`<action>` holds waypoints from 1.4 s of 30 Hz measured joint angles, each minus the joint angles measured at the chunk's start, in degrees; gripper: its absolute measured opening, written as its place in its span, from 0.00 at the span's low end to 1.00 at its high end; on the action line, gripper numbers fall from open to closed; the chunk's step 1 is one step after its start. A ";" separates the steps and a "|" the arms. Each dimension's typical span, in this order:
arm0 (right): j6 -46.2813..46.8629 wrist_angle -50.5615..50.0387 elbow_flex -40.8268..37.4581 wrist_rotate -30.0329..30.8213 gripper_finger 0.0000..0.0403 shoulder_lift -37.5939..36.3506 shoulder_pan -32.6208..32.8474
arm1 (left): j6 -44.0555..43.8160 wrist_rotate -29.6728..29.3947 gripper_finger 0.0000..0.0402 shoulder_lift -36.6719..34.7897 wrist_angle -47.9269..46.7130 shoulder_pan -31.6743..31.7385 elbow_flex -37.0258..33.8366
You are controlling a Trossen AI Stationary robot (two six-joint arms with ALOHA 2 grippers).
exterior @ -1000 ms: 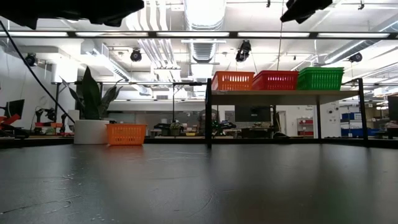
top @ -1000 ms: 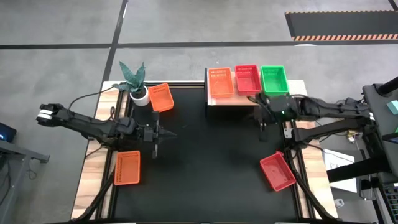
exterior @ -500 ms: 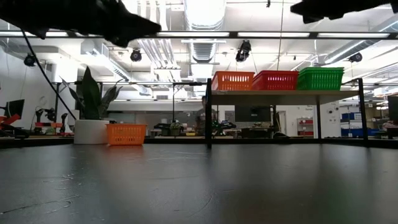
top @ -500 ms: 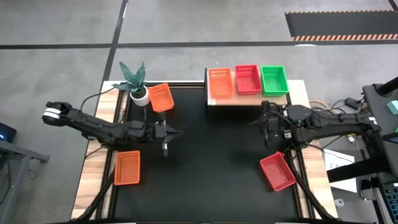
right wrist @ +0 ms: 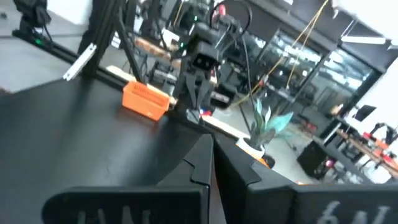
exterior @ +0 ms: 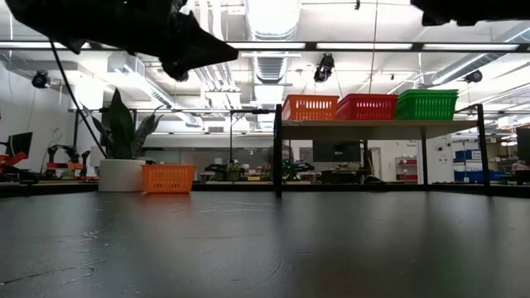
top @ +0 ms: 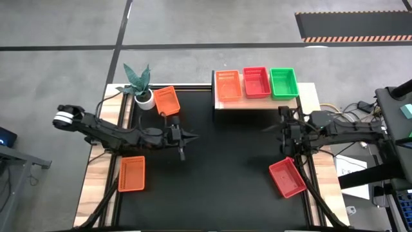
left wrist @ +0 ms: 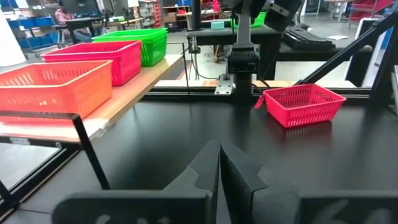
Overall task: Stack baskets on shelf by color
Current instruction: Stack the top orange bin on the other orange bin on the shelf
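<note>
On the wooden shelf (top: pixel 257 103) at the far right, an orange basket (top: pixel 227 86), a red one (top: pixel 256 82) and a green one (top: pixel 284 82) stand side by side. A loose orange basket (top: pixel 167 100) lies on the black table by the plant pot, and another (top: pixel 132 173) lies at the left edge. A red basket (top: pixel 287 177) lies near the right edge. My left gripper (top: pixel 192 136) hangs shut and empty over the table's left half, pointing right. My right gripper (top: pixel 267 128) is shut and empty above the table in front of the shelf, pointing left.
A white pot with a green plant (top: pixel 141 90) stands at the far left corner beside the loose orange basket. Wooden strips and cables run along both side edges. The black tabletop (top: pixel 219 174) between the two arms is bare.
My left gripper has moved toward the table's right edge, sinking a little and rolling about its own axis. My right gripper has drawn away from the shelf toward the near and right edges, come down and levelled out. Both have stayed shut. No basket has moved.
</note>
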 joint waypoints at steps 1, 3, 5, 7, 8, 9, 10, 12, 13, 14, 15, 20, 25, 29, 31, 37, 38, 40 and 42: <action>0.00 0.00 -0.34 -0.13 0.02 -0.91 0.00 | 0.00 0.00 0.00 0.43 -0.15 0.00 0.53; -0.09 -0.05 -0.95 -0.15 0.02 -2.60 0.00 | 0.05 0.02 0.00 0.89 -1.11 0.33 1.73; -0.19 -0.09 -1.28 -0.12 0.02 -3.90 0.00 | -0.02 0.02 0.00 0.72 -5.69 0.79 3.99; -0.13 -0.11 -1.48 -0.12 0.02 -5.02 0.00 | -1.00 0.01 0.00 0.52 -12.32 1.31 7.14; -0.04 -0.06 -1.49 -0.12 0.02 -5.47 -0.02 | -1.45 0.00 0.00 0.52 -16.34 1.61 9.05; -0.06 0.10 -1.49 -0.17 0.02 -5.88 0.00 | -1.52 0.03 0.00 0.52 -20.47 1.90 11.04; -0.03 0.27 -1.46 -0.33 0.02 -6.19 0.01 | -1.49 0.02 0.00 0.50 -25.05 2.28 13.23; 0.06 -1.01 -1.59 -0.19 0.02 -6.40 0.00 | -1.46 0.08 0.00 0.79 -35.73 3.39 18.12; 0.17 -1.64 -1.69 -0.15 0.02 -6.43 0.00 | -1.44 0.15 0.00 0.95 -41.36 4.29 20.53; 0.15 -1.62 -1.68 -0.15 0.02 -6.43 0.00 | -1.43 0.15 0.00 1.19 -47.57 5.38 22.79; 0.11 -1.57 -1.61 -0.15 0.02 -6.45 0.00 | -1.44 0.14 0.00 1.67 -53.06 6.69 24.79; 0.07 -1.54 -1.38 -0.15 0.02 -6.22 0.00 | -0.04 5.65 0.00 4.16 -73.95 14.87 31.61; 0.56 -1.49 -1.38 -0.15 0.02 -6.38 0.00 | 0.95 8.03 0.00 7.07 -82.70 23.49 32.12; 1.54 -1.53 -1.38 -0.17 0.02 -6.36 0.00 | 2.07 8.00 0.00 10.84 -84.70 28.59 32.04; 1.82 -1.60 -1.38 -0.17 0.02 -6.36 0.00 | 3.16 8.07 0.00 12.48 -84.80 30.48 32.05; 2.52 -2.22 -1.38 -1.63 0.02 -6.36 0.00 | 10.76 8.24 0.08 15.59 -84.74 33.44 32.10; 2.90 -2.29 -1.38 -1.70 0.02 -6.36 0.00 | 11.71 8.01 0.11 15.87 -84.76 33.70 32.10; 3.21 -2.77 -1.38 -1.72 0.02 -6.36 0.00 | 13.58 7.18 0.18 16.38 -84.74 34.13 32.06; 3.28 -3.04 -1.38 -1.74 0.02 -6.36 0.00 | 15.05 5.13 0.25 16.80 -84.74 34.50 31.94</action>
